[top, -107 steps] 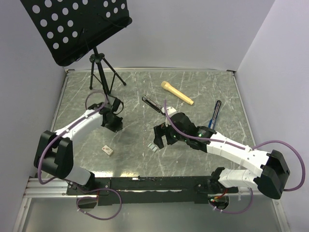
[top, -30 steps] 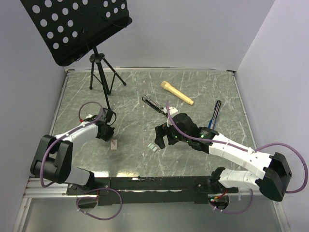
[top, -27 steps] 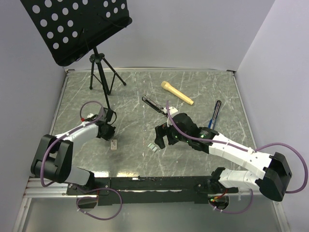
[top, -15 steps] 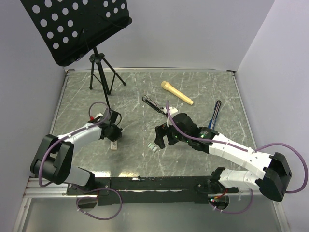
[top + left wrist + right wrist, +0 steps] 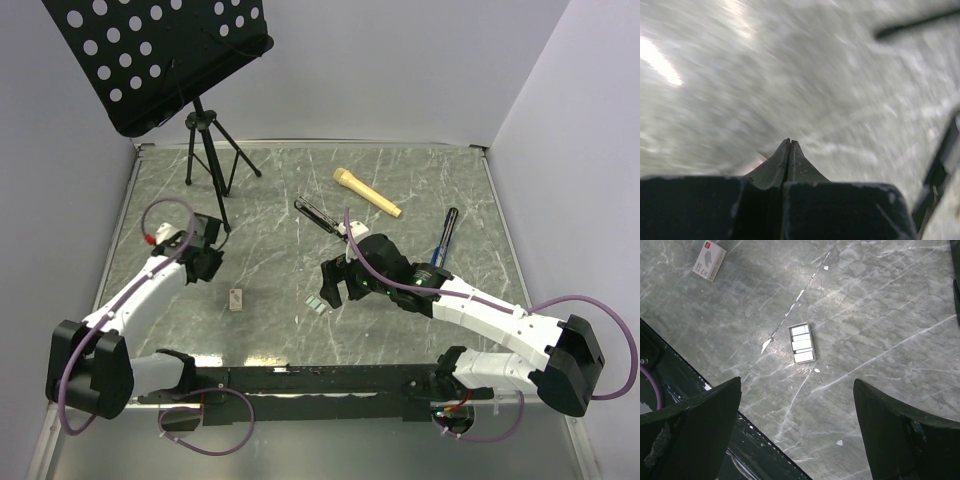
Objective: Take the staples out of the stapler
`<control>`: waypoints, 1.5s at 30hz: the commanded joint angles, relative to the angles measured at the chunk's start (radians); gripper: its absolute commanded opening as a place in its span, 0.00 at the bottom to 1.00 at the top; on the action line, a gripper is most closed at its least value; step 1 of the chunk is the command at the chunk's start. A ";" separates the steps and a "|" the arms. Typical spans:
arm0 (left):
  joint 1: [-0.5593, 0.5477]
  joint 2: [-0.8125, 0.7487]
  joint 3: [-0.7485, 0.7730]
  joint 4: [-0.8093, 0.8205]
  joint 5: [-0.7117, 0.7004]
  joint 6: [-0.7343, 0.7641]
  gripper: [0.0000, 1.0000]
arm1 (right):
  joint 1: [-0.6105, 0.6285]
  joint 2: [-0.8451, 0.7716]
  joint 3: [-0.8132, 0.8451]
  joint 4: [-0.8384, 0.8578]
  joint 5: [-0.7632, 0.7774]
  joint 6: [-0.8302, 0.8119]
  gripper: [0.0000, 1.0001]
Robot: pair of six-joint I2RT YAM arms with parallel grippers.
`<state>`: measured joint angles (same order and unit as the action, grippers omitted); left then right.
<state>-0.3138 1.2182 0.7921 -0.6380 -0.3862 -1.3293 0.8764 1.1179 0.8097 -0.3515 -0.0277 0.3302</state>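
The stapler [image 5: 316, 214] lies opened out into two thin black arms at the middle back of the table, beyond my right gripper. A small open tray holds pale silvery strips of staples [image 5: 318, 303] [image 5: 801, 343] on the marble, just left of and below my right gripper [image 5: 336, 286] [image 5: 796, 385]. That gripper hangs wide open above the table with nothing in it. My left gripper [image 5: 207, 266] [image 5: 789, 146] is shut and empty at the left, over bare marble; its own view is blurred by motion.
A small white staple box [image 5: 236, 298] [image 5: 709, 260] lies between the two grippers. A tan handle [image 5: 367, 192] and a blue-and-black pen [image 5: 445, 235] lie at the back right. A music stand [image 5: 160, 60] on a tripod [image 5: 210, 150] fills the back left.
My left arm has swung back to the left, away from the small white box, which stays put. The right arm and the staples have not moved.
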 commanded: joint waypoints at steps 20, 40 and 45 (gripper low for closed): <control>0.032 0.173 -0.123 0.028 0.225 -0.031 0.01 | -0.007 0.013 0.009 0.036 -0.012 0.004 1.00; -0.100 0.139 -0.151 0.147 0.308 0.021 0.01 | -0.008 0.023 -0.032 0.088 -0.029 0.015 1.00; -0.120 0.100 -0.143 0.192 0.332 0.067 0.01 | -0.004 0.060 -0.070 0.143 -0.024 0.032 0.98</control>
<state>-0.4168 1.3643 0.6563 -0.4953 -0.1154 -1.3132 0.8761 1.1484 0.7643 -0.2893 -0.0509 0.3416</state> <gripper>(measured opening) 0.014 0.991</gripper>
